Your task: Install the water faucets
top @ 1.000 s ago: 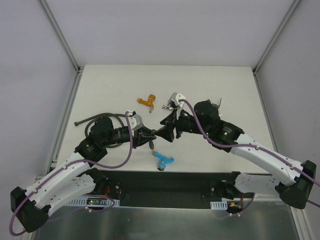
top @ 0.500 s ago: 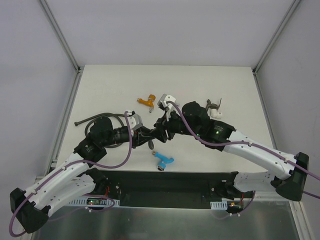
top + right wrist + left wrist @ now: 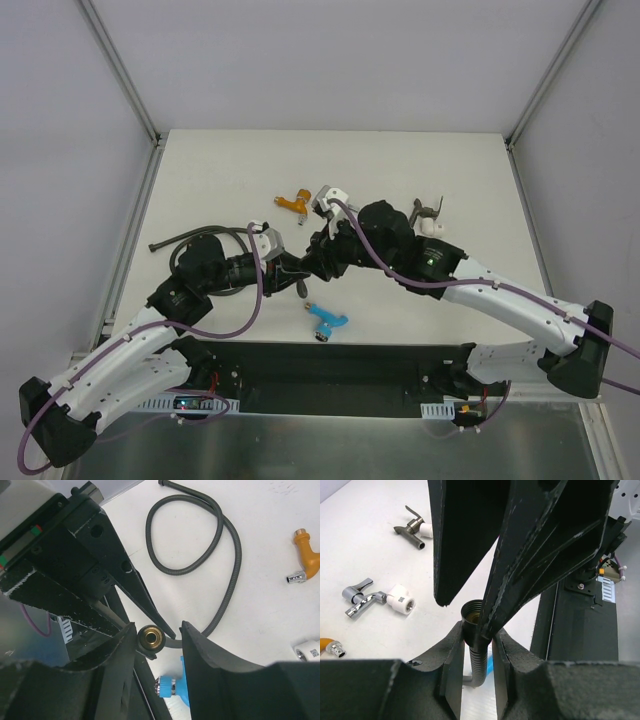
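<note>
near the middle of the surface (image 3: pixel 220 170), the left gripper (image 3: pixel 477 642) has its jaws clamped on the dark flexible hose (image 3: pixel 476 662) just below its end nut (image 3: pixel 472 611). the right gripper (image 3: pixel 157 635) meets it with jaws apart, one on either side of that nut. the blue faucet (image 3: pixel 327 320) lies nearer the arm bases; the orange faucet (image 3: pixel 293 203), chrome faucet (image 3: pixel 360 597) and grey-brown faucet (image 3: pixel 410 529) lie beyond.

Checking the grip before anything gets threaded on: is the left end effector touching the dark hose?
Touching. The left wrist view shows the left end effector with its jaws pressed against both sides of the dark hose, just below its threaded end.
</note>
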Tool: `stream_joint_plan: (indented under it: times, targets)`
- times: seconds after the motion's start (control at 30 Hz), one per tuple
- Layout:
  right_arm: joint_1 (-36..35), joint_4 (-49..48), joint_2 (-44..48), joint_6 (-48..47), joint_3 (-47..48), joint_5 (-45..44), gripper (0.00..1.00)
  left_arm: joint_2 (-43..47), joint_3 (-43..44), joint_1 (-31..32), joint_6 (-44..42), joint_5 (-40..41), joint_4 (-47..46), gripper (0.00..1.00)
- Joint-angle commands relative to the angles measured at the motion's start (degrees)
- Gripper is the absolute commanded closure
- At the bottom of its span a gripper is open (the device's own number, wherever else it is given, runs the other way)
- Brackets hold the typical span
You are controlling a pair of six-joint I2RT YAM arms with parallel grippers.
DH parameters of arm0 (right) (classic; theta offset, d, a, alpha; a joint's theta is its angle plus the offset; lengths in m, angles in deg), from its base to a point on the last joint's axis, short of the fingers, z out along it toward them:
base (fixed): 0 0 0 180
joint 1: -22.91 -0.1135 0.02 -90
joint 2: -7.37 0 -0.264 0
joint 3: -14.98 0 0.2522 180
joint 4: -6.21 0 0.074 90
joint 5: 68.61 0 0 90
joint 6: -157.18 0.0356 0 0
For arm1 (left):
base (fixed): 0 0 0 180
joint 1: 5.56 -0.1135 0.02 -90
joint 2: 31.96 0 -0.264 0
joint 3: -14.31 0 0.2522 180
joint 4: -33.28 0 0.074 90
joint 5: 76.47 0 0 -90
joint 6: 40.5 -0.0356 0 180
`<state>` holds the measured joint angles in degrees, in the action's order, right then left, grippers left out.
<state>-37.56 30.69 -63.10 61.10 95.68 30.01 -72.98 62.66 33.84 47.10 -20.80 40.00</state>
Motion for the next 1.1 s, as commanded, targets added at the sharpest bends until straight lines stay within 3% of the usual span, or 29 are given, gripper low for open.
stream_joint_plan:
  times: [0.0, 0.23, 0.43, 0.57, 0.6, 0.93, 0.97, 1.07]
  targets:
    - [-1.6, 3.2, -1.8, -0.2, 4.3, 0.3, 0.57, 1.5, 1.6, 0.3, 0.2, 0.1, -4.6, 1.0]
    - [-2.6, 8.3, -4.8, 0.0, 7.3, -3.8, 0.58, 2.8, 0.6, 0.4, 1.1, 3.3, -6.1, 1.0]
    - [-2.6, 9.9, -4.5, 0.6, 8.6, -4.1, 0.68, 3.8, 0.0, 0.4, 1.2, 5.5, -6.3, 1.0]
    - [-2.7, 10.5, -4.0, 0.0, 9.4, -5.0, 0.97, 3.9, 0.0, 0.4, 1.1, 5.8, -6.4, 1.0]
    - [-2.7, 10.7, -3.8, -0.4, 9.7, -5.3, 0.98, 3.9, 0.0, 0.3, 1.1, 5.7, -6.4, 1.0]
    - [-2.7, 12.0, -3.8, -1.5, 13.5, -6.9, 0.98, 3.7, -0.1, 0.4, 0.7, 5.4, -6.4, 1.0]
    - [-2.7, 12.2, -3.9, -1.3, 13.7, -7.1, 0.88, 3.8, -0.2, 0.4, 0.6, 5.7, -6.5, 1.0]
    - [-2.7, 13.3, -4.2, -0.3, 13.8, -7.0, 0.71, 4.1, -0.3, 0.3, 0.7, 6.2, -6.5, 1.0]
